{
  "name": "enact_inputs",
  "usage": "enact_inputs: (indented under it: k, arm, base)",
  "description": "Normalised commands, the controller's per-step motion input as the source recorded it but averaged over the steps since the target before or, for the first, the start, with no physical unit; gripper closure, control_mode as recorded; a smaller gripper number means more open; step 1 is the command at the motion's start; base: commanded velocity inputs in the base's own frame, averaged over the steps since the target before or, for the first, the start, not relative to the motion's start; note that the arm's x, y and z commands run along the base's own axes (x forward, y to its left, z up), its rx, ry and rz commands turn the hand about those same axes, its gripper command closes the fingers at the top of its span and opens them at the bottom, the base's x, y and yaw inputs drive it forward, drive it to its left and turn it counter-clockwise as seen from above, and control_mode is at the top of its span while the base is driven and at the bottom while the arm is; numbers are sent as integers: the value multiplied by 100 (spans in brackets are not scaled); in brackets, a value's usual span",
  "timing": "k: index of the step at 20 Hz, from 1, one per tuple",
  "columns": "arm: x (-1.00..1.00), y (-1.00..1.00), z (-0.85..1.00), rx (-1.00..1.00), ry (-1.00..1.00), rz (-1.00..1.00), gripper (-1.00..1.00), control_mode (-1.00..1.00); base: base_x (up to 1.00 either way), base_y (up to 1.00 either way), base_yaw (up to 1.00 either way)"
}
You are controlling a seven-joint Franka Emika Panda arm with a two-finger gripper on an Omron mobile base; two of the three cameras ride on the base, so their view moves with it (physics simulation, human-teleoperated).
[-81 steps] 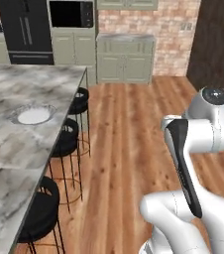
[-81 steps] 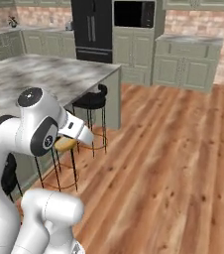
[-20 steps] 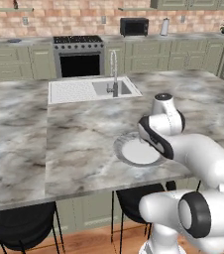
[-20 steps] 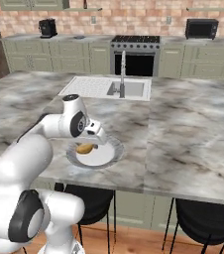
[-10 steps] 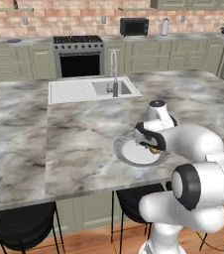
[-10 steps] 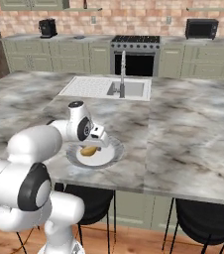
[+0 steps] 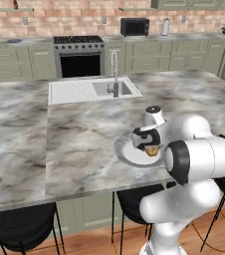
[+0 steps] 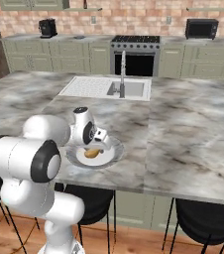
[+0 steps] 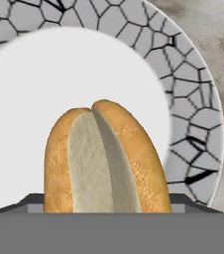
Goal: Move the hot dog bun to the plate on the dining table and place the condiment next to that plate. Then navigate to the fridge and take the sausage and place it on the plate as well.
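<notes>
Hand view: one hot dog bun on one plate.

I see the bun on the plate, near edge of worktop; sink far behind.

Glossy white rounded arm segments joined by dark grey joint bands.

Red brick wall above sage-green cabinets, steel range with dark oven door, black microwave on the back counter, black coffee maker, black round stools, warm wooden plank floor
</notes>
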Motion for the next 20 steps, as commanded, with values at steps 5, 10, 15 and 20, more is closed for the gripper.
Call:
enact_inputs:
  k: [5,10,15,20]
  arm:
    - [23,4,-31,0,0,0,-100,-100]
    - [5,5,-15,0,-4,0,-100,-100]
    - [-2,3,14,0,-6,0,-100,-100]
    - [-29,0,58,0,-5,0,-100,-100]
  base:
    - [0,0,0]
    - [0,0,0]
    - [0,0,0]
    - [0,0,0]
